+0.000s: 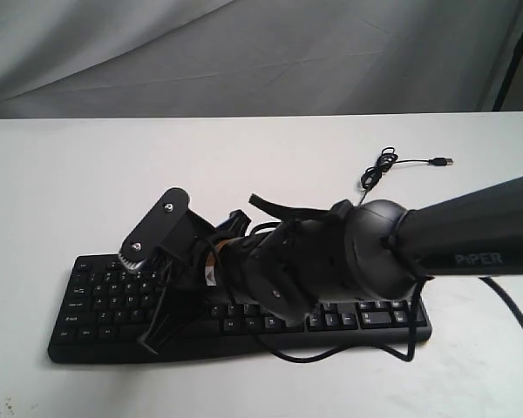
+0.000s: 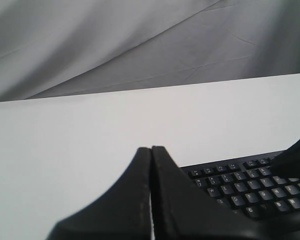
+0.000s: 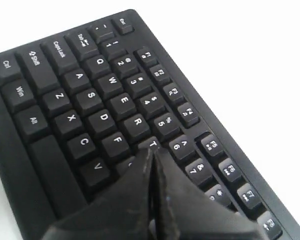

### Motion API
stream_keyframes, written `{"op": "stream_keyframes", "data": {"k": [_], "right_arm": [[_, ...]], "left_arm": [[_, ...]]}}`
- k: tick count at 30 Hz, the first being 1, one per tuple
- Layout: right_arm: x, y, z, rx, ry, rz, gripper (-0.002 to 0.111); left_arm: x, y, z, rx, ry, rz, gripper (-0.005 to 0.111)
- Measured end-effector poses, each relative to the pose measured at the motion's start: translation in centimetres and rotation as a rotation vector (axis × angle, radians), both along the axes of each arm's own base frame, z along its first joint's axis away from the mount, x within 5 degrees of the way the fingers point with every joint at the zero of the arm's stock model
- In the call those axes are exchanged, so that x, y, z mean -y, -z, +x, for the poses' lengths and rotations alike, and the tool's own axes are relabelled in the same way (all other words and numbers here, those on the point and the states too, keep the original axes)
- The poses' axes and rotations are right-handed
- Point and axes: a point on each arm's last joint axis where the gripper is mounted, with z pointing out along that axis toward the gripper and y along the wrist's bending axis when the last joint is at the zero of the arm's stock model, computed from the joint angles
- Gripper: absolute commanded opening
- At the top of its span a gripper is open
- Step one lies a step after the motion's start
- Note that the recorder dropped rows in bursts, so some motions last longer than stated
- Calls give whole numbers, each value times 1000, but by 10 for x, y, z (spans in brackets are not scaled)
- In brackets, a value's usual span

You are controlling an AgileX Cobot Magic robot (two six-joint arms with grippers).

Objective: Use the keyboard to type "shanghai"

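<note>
right wrist view shows the right gripper clenched, its two fingers pressed together with nothing between them; the joined tip stands over the keyboard just beside the t key, near r and f; whether it touches a key cap or only hovers, i cannot tell.

left wrist view shows the left gripper also clenched and empty, above the bare white table; the letter-key end of the keyboard is near it but apart from it.

in the exterior view the keyboard lies flat in the lower middle of the frame, its long side running from left to right; the right arm comes in from the right edge and covers the middle part of it; the thin usb cable lies loose in the upper right, with its plug free on the table.

i judge the keyboard to be a stiff but light plastic body, so it may slide on the smooth table if a push comes from the side; the keys look sprung and shallow, not fragile; no grasp seems needed; the shut tip should meet the centre of one key cap and press straight down, because the joined fingers look wide enough to catch a neighbour key.
</note>
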Motion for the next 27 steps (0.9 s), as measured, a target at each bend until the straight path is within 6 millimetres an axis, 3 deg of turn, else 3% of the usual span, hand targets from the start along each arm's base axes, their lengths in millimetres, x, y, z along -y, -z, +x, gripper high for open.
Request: {"op": "stream_keyframes", "data": {"k": [7,12,19,27], "right_arm": [[-49,-17,-4,-3,-76,-6,0],[-77,-10,-6,-1,-116,-9,0],[-82,11,-4,-19,-120,-40,0],[-85,11,-3,1,-120,-11,0]], "left_arm": [[0,0,0,0,0,0,0],[0,0,0,0,0,0,0],[0,0,0,0,0,0,0],[0,0,0,0,0,0,0]]}}
